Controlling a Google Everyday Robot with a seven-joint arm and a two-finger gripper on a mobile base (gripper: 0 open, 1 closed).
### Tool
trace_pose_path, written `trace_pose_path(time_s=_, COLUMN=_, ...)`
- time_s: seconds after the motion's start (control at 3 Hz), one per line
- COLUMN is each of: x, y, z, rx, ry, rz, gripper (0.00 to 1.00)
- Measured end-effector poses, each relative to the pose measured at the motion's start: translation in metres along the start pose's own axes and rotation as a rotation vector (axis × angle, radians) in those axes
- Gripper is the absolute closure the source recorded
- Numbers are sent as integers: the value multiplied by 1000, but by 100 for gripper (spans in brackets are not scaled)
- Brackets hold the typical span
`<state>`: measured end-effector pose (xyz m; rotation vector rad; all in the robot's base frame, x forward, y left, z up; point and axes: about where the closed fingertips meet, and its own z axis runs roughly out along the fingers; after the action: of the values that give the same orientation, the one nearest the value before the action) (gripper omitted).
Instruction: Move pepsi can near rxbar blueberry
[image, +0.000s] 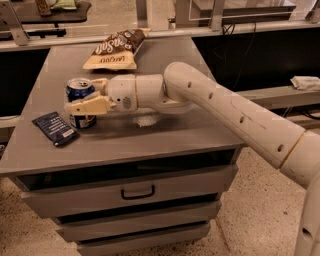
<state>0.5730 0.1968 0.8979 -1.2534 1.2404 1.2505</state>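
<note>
Left of centre: the gripper (81, 97), reaching in from the right, has its jaws opening around the upright blue can (78, 91), one finger in front and one behind. The dark-blue bar (55, 128) lies flat just lower left of the can on the grey worktop (165, 135). A chip bag (114, 48) lies toward the upper edge.

The arm (235, 112) reaches in from 4 o'clock, wrist level and pointing toward 9 o'clock. The gripper (81, 96) is low over the desk (175, 135) at its 9 o'clock side, jaws opening around the can (79, 89).
</note>
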Motion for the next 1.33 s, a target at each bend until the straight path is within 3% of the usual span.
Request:
trace_pose_path(time_s=0.33, x=4, y=-1, z=-2, rx=7, ry=8, rz=-8, gripper=0)
trace_pose_path(time_s=1.0, x=-4, y=-4, z=-28, rx=59, ry=41, rz=-60, gripper=0)
trace_pose_path(time_s=1.33, x=-28, y=-6, z=-82, rx=168, ry=110, rz=-146, gripper=0)
